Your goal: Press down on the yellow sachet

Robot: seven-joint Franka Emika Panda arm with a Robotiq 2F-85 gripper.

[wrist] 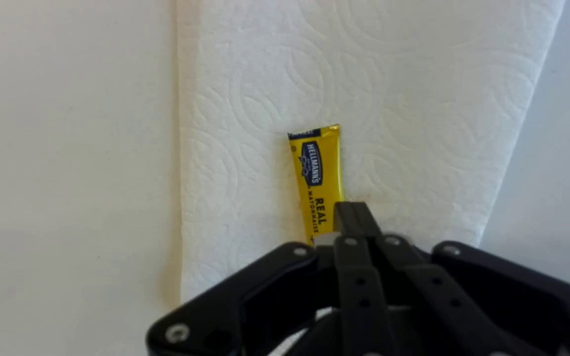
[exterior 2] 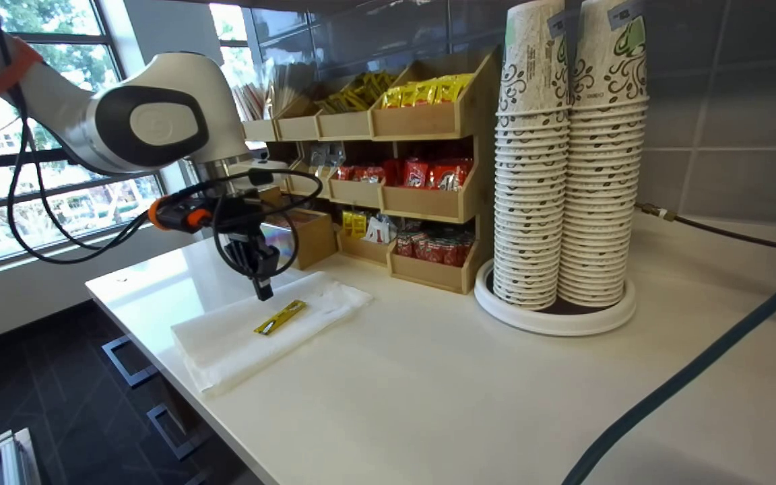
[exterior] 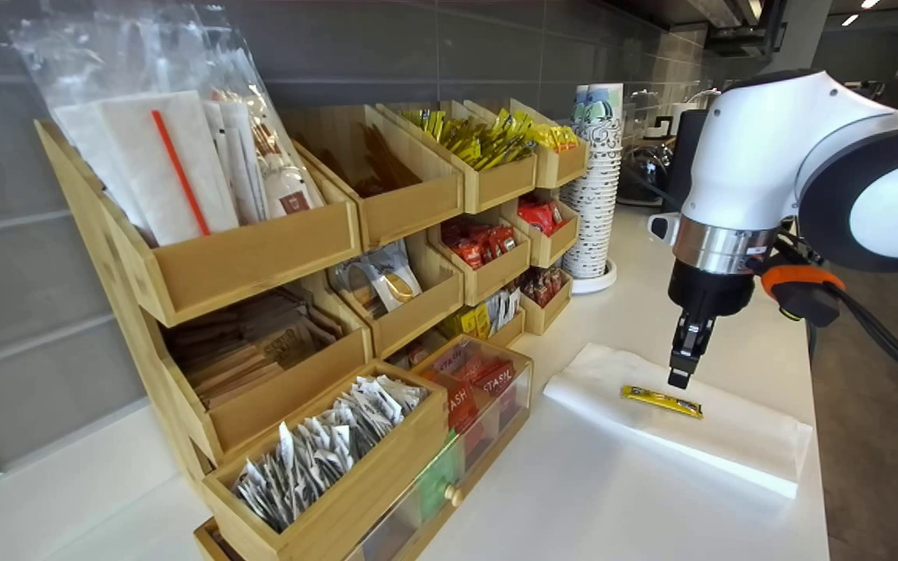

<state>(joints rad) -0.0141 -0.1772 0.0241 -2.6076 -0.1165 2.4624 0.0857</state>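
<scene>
In an exterior view I observe the yellow sachet (exterior: 662,401) lying flat on a folded paper towel (exterior: 718,432), which rests on the counter (exterior: 574,499); a wooden organizer (exterior: 418,318) stands beside the towel. In an exterior view the fingers (exterior 2: 263,286) point down above the towel, and the cup stacks (exterior 2: 536,202) stand well apart from it. In the wrist view the fingers are closed against each other over the towel, their tips hiding part of the sachet; whether they touch it I cannot tell.
</scene>
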